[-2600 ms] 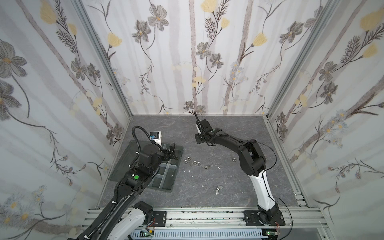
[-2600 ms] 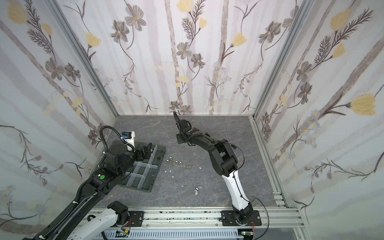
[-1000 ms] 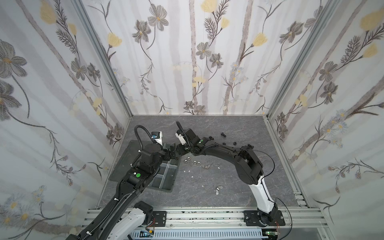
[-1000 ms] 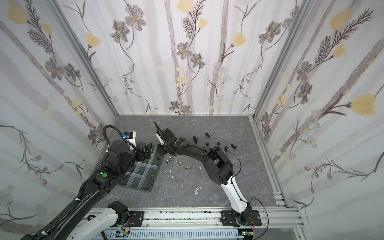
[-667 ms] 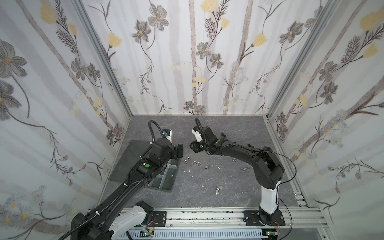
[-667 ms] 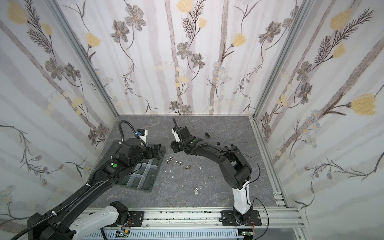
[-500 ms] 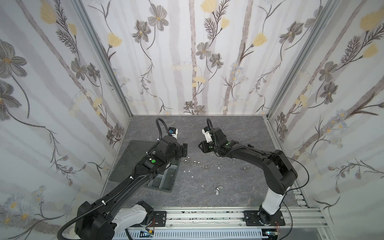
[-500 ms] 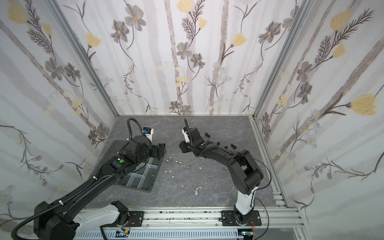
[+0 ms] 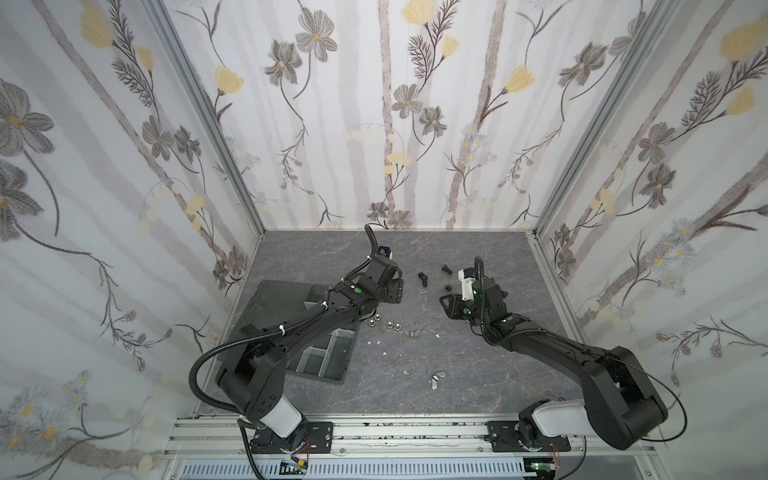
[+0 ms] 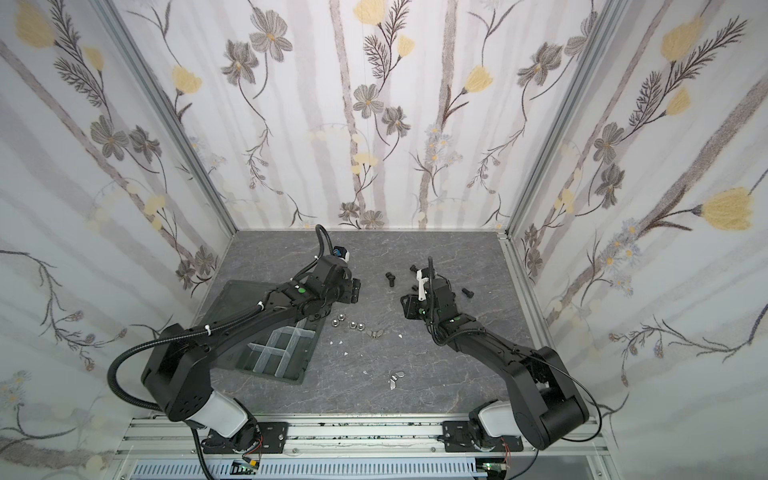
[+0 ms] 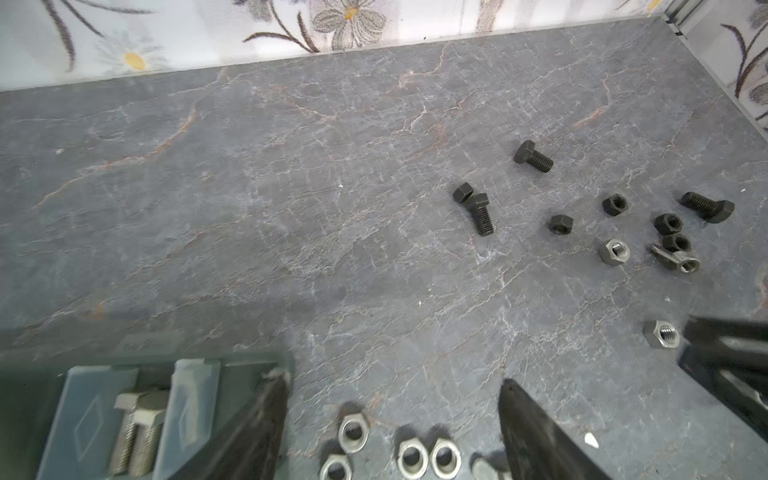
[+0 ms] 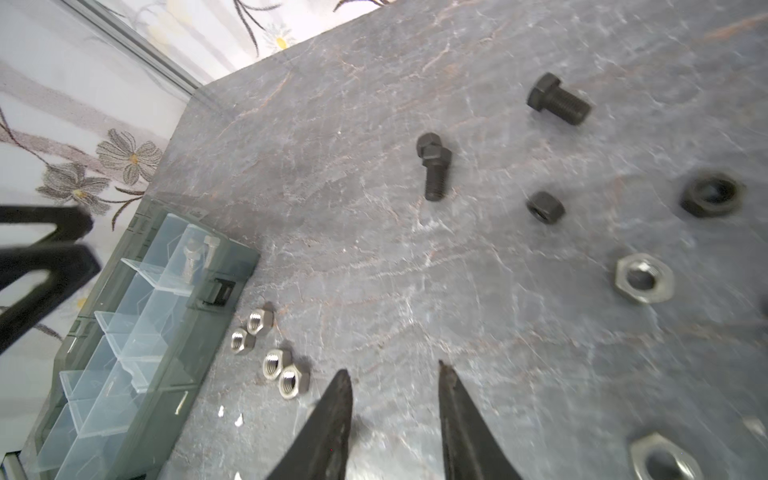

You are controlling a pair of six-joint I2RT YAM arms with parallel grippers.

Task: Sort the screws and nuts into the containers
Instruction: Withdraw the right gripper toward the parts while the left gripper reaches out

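My left end effector (image 11: 390, 384) hangs wide and empty over the grey stone-patterned desk (image 11: 291, 208), at a corner of the dark grey plastic organiser tray (image 12: 191, 365). Two shiny silver hex-head screws (image 11: 137, 432) lie in an end compartment of that tray. My right end effector (image 12: 392, 370) stands narrowly parted, gripping nothing. Four silver hex nuts (image 12: 276, 363) lie just beside the tray. The matte black screws (image 11: 533, 156) and black hex nuts (image 11: 615, 204) lie farther off.

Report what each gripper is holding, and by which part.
Nothing is held. The left gripper has its jaws apart and empty, near loose silver nuts on the table; the right gripper also stands open, only bare table between its jaws.
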